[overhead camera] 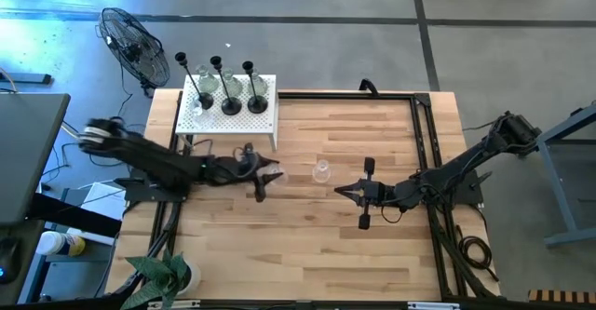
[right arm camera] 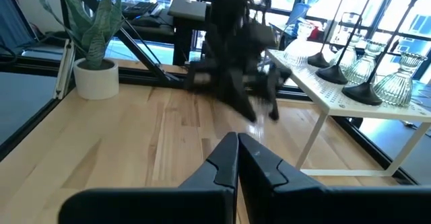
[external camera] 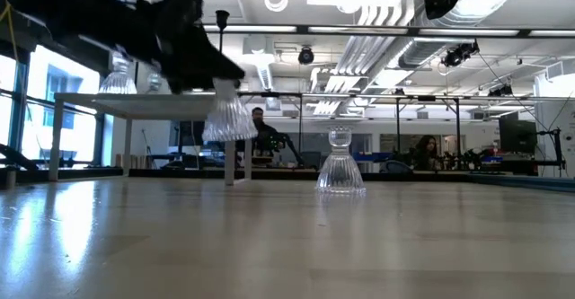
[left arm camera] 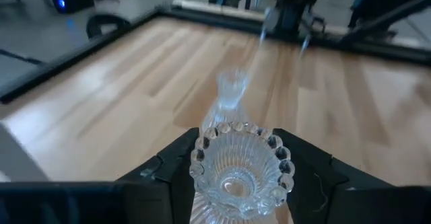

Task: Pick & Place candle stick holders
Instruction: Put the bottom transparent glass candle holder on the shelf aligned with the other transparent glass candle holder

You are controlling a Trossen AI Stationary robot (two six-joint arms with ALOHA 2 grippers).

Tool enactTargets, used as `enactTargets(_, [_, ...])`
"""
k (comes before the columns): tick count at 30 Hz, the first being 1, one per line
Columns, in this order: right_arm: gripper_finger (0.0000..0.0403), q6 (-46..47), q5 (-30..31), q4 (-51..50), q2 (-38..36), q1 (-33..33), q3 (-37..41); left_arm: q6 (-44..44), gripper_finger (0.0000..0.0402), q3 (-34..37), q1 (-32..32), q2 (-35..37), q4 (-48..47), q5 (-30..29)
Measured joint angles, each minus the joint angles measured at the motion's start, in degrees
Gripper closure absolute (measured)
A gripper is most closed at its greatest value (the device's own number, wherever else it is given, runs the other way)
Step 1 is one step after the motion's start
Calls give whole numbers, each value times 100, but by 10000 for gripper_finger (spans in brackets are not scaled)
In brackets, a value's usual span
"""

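Left end effector [left arm camera: 236,177]: I have it clamped on a small clear glass candle holder [left arm camera: 237,170], lifted clear of the table [overhead camera: 372,263], between the white stand [overhead camera: 265,119] and the table's middle.
Why held so: the fingers [left arm camera: 168,170] pinch the ribbed body from both sides, cup opening toward the wrist camera; I judge this a carry off the open wood toward the stand.
Second glass holder [overhead camera: 322,171]: stands upright alone near mid-table, just ahead of the held one, probably waiting its turn.
Right end effector [overhead camera: 351,191]: fingers closed on nothing, parked high beside that standing holder, out of my left arm's way.
Stand: three black holders [overhead camera: 217,87] and more glass ones sit on top.
Look of the glass: squat, fluted, flared skirt, narrow waist, beaded rim.
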State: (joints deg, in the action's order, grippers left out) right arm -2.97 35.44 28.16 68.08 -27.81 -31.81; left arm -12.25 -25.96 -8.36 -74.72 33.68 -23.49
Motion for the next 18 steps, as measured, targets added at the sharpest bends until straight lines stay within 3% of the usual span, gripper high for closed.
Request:
enactTargets(10, [401, -2, -2, 0, 1, 0, 0, 153, 234, -161, -568, 2706, -2495, -1068])
enactTargets(18, [401, -4, -2, 0, 2, 0, 0, 196, 233, -1317, -476, 3268, -4763, -2335])
